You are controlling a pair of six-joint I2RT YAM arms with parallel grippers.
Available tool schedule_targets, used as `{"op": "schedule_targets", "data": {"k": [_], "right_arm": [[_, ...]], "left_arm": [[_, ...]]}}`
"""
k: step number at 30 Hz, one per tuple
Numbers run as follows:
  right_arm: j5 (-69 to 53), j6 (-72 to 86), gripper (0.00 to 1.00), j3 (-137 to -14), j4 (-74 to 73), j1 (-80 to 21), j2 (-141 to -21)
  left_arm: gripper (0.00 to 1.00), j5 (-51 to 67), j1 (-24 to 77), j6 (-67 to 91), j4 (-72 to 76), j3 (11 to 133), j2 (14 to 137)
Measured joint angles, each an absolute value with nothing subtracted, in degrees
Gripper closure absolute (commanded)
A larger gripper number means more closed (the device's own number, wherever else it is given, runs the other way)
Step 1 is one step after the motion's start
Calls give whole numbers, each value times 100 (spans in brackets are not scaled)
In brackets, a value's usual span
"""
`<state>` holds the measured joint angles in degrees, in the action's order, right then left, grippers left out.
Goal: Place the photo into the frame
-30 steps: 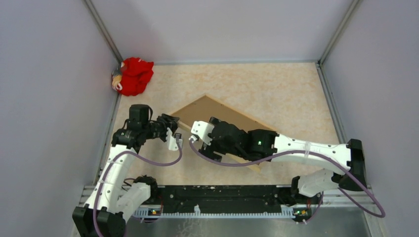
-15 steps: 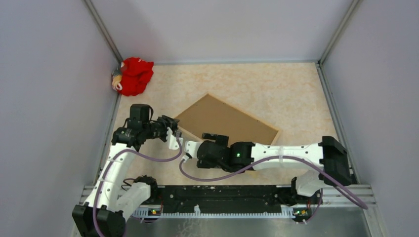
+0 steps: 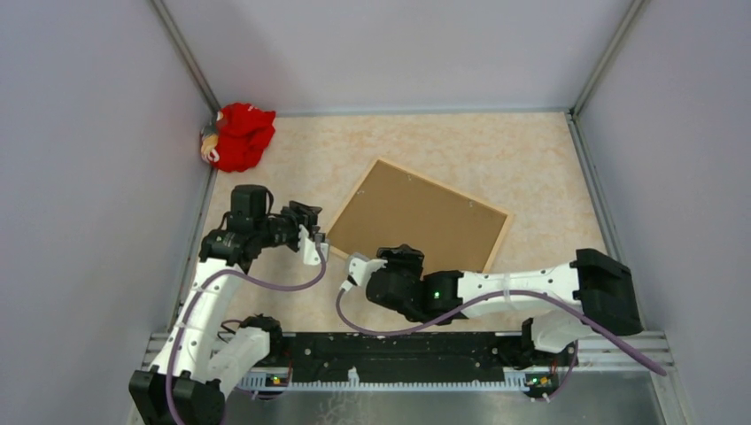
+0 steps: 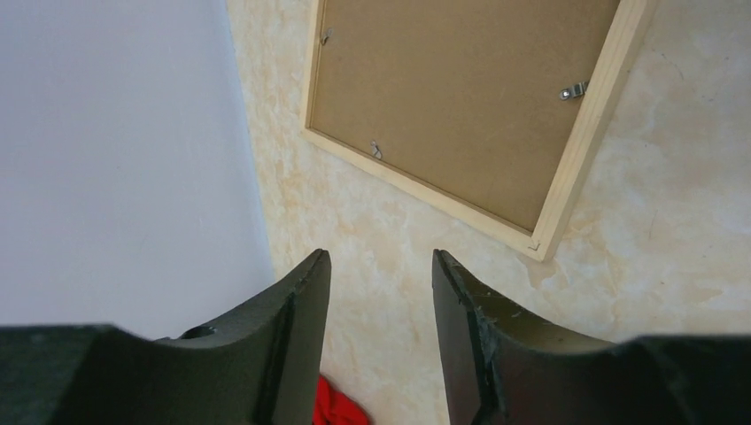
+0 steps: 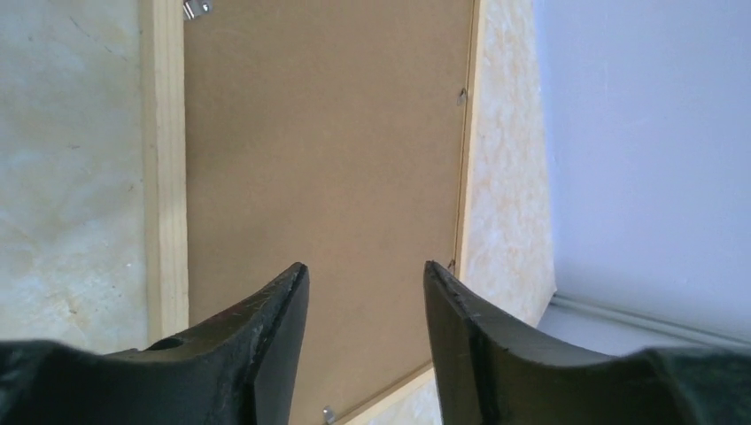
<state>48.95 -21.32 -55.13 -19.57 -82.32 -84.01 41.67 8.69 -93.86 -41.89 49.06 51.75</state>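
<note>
Jaws of left tool (image 4: pixel 379 257) and right tool (image 5: pixel 365 266) partly apart, empty, near frame (image 5: pixel 164 159)

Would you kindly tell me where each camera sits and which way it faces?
Top external: above and behind the arm bases, looking down on the table; both arms, left tool and right tool show.
Left wrist: on the left arm, facing the thin light-wood rectangular frame, lying back-up; own fingers show.
Right wrist: on the right arm, facing that frame's brown backing board; own fingers show.
Shared: all three see the frame; top and left wrist also the red cloth bundle.
</note>
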Motion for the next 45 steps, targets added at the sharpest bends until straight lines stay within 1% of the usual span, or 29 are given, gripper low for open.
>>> {"op": "schedule_targets", "data": {"k": [1, 3, 4, 6, 7, 8, 11, 16, 23, 28, 33, 36, 40, 41, 45], "right_arm": [[4895, -2064, 35, -5500, -1949, -8232, -8361], [4772, -1861, 32, -5433, -1844, -8217, -8263], [4565, -1688, 33, -5369, -1822, -8171, -8191], [3948, -1354, 37, -5240, -1778, -7968, -8060], [3557, -1184, 39, -5166, -1745, -7789, -8003], [3131, -1004, 40, -5094, -1719, -7555, -7955], [2239, -676, 46, -5011, -1721, -7006, -7959], [930, -416, 49, -5013, -1603, -6399, -8300], [-54, -287, 50, -5015, -1507, -6270, -8921], [-204, -231, 57, -5015, -1264, -6270, -9139], [-86, -239, 65, -5015, -1157, -6270, -9253], [73, -257, 76, -5015, -1140, -6270, -9253], [189, -257, 98, -5015, -1079, -6272, -9253], [215, -228, 100, -5015, -1076, -6270, -9253], [250, -211, 100, -5022, -1081, -6270, -9253]], "left_arm": [[32, 4163, 869, -9389, -4178, 4901, 5159], [18, 4160, 869, -9463, -4152, 4862, 5122], [13, 4167, 869, -9511, -4139, 4766, 5078], [8, 4193, 875, -9657, -4091, 4497, 4995], [2, 4198, 895, -9730, -4073, 4289, 4958], [1, 4189, 928, -9797, -4075, 4117, 4952], [1, 4066, 1044, -10055, -4104, 3653, 5022], [1, 3859, 1083, -10455, -3907, 3120, 4908], [1, 3778, 1090, -10969, -3686, 2934, 4882], [1, 3782, 1090, -11198, -3568, 2932, 5164], [1, 3817, 1090, -11410, -3138, 2668, 5127], [1, 3859, 1090, -11574, -2904, 2440, 5074], [1, 3964, 1090, -11732, -2563, 2239, 5076], [1, 3992, 1090, -11751, -2464, 2206, 5078], [1, 4117, 1090, -11810, -2040, 2045, 5131]]}}
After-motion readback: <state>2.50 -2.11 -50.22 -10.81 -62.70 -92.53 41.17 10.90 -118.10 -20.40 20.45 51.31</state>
